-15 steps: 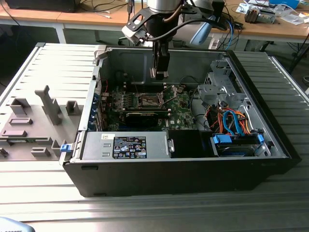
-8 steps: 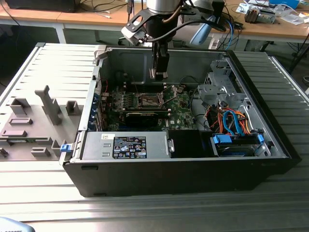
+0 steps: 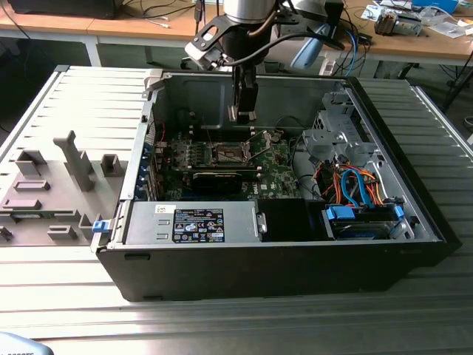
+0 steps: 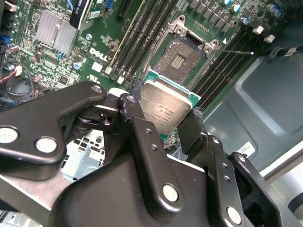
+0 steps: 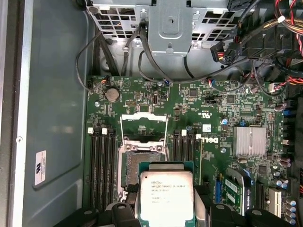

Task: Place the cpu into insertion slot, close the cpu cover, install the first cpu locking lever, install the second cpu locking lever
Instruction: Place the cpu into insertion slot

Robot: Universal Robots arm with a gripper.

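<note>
The cpu (image 5: 166, 196) sits clenched between the two black fingers (image 4: 142, 137) of the hand (image 4: 163, 118), gripped by opposite edges. Its silver metal top faces both wrist cameras, away from the board (image 5: 213, 118) beneath. It lies flat, roughly level with the board, and its edges run in line with those of the slot (image 5: 135, 165) and the long memory sockets (image 5: 100, 165) beside it. The chip looks close to square, so I cannot tell a long axis.

It is held clear above the board and is not seated. In the first wrist view it overlaps one edge of the slot, whose dark centre lies bare. The cover (image 5: 144, 127) stands swung open at the slot's far edge, a thin silver frame with a cut-out middle.

In the exterior view the hand (image 3: 242, 111) points straight down into an open black case (image 3: 295, 251), above the slot (image 3: 228, 154). A ribbed heat sink (image 5: 249, 141) lies on the board, and a metal drive cage (image 5: 170, 23) with cables stands past it.

The case rests on a grooved metal surface (image 3: 222, 325). Grey fixture blocks (image 3: 52, 185) stand on it toward the exterior view's left. Wooden desks (image 3: 111, 26) with cables and clutter line the room behind.
</note>
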